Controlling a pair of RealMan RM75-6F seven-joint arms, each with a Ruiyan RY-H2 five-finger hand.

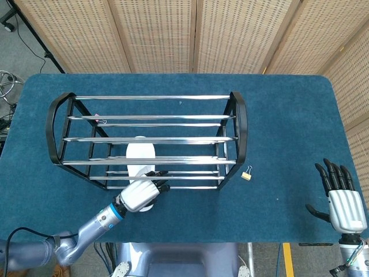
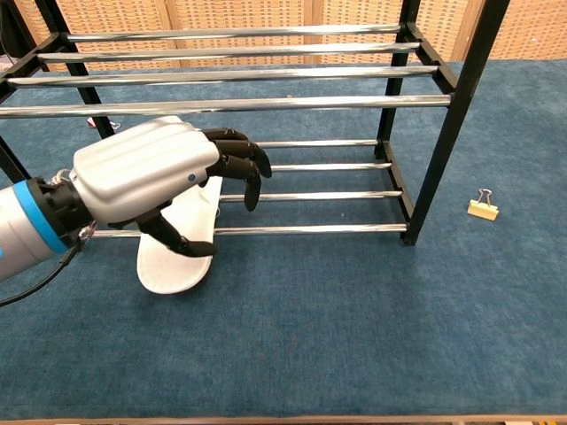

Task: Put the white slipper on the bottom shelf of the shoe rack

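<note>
Nearest the robot, the left robot hand (image 2: 146, 173) hangs over the heel end of the white slipper (image 2: 177, 252), fingers loosely curled and apart with nothing between them; whether the thumb touches the slipper cannot be told. The slipper lies across all the rails of the bottom shelf (image 2: 310, 229), its heel end overhanging onto the tabletop (image 2: 354, 336), but the job looks done. The risk from here: a push from above could tip the toe down between the bars and wedge it, or skew the slipper sideways off the rails. Fingers driven forward could also catch the low top rail of the shoe rack (image 1: 239, 124). Far off, the right robot hand (image 1: 344, 202) rests open and empty.
</note>
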